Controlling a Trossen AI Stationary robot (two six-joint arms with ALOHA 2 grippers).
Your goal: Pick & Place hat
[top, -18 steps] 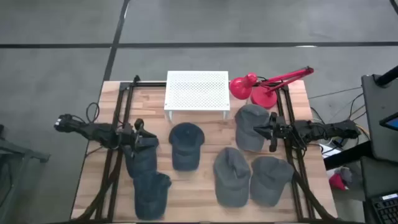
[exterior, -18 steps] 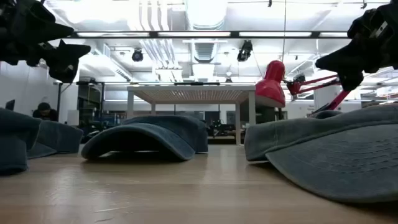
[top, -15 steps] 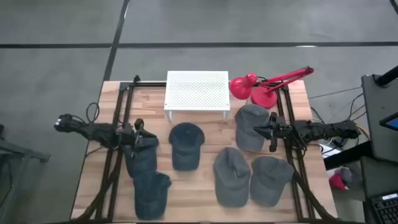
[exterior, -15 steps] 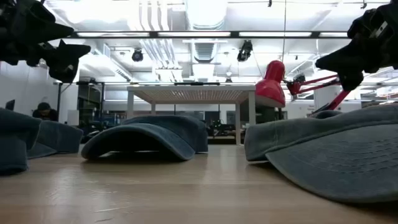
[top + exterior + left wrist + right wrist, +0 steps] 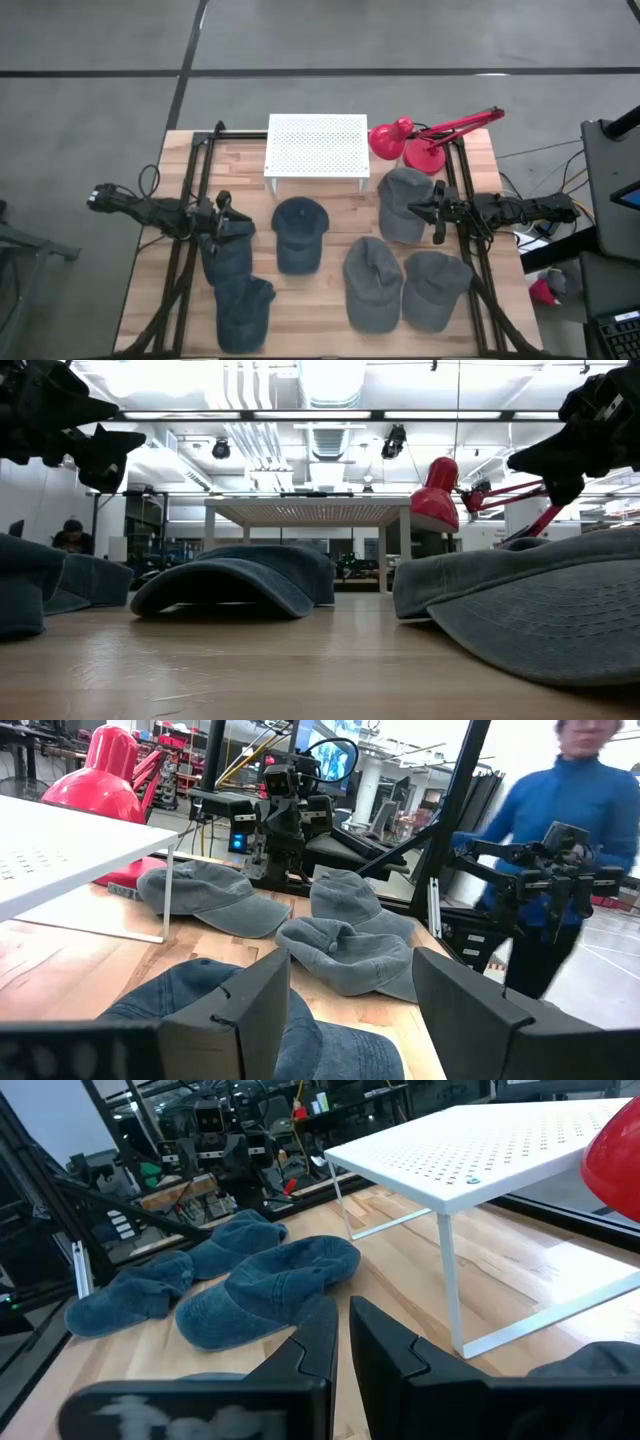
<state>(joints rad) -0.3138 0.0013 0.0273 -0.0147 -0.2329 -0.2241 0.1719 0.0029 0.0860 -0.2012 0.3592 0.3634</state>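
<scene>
Hovering with fingers spread, the left gripper [image 5: 222, 212] sits directly above a dark blue denim cap [image 5: 228, 252] on the wooden bench [image 5: 320, 300]; the right gripper [image 5: 425, 211], fingers pressed together, waits opposite.

We see a bench [image 5: 330, 300] of pale planked wood with a light sheen. The hats [image 5: 299, 234] look like soft, matt, washed cloth, faintly fuzzy. The rack [image 5: 316, 145] looks like white perforated metal. The lamp [image 5: 420, 136] is glossy red.
</scene>
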